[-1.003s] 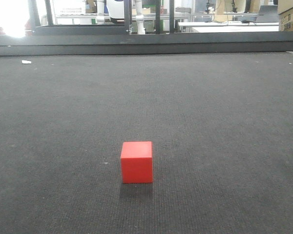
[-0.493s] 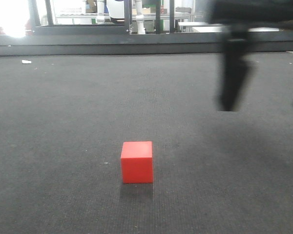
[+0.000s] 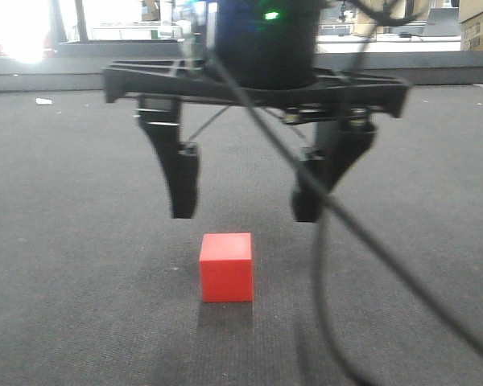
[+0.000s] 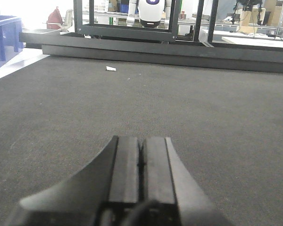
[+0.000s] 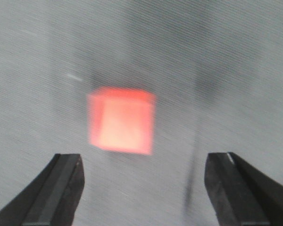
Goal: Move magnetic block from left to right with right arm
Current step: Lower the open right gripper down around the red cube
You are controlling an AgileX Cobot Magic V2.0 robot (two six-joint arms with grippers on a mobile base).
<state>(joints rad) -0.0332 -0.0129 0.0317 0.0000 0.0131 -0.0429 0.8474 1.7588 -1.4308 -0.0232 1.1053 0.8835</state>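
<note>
Block (image 3: 225, 267) on mat (image 3: 80, 241) just below wide-apart R pincer (image 3: 244, 215); L pincer (image 4: 141, 139) together.

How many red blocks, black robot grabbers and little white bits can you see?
Red blocks: 1, the red cube
Black grabbers: 2, the right gripper, open above the cube, and the left gripper, shut
White bits: 1, the white scrap
Total: 4
</note>
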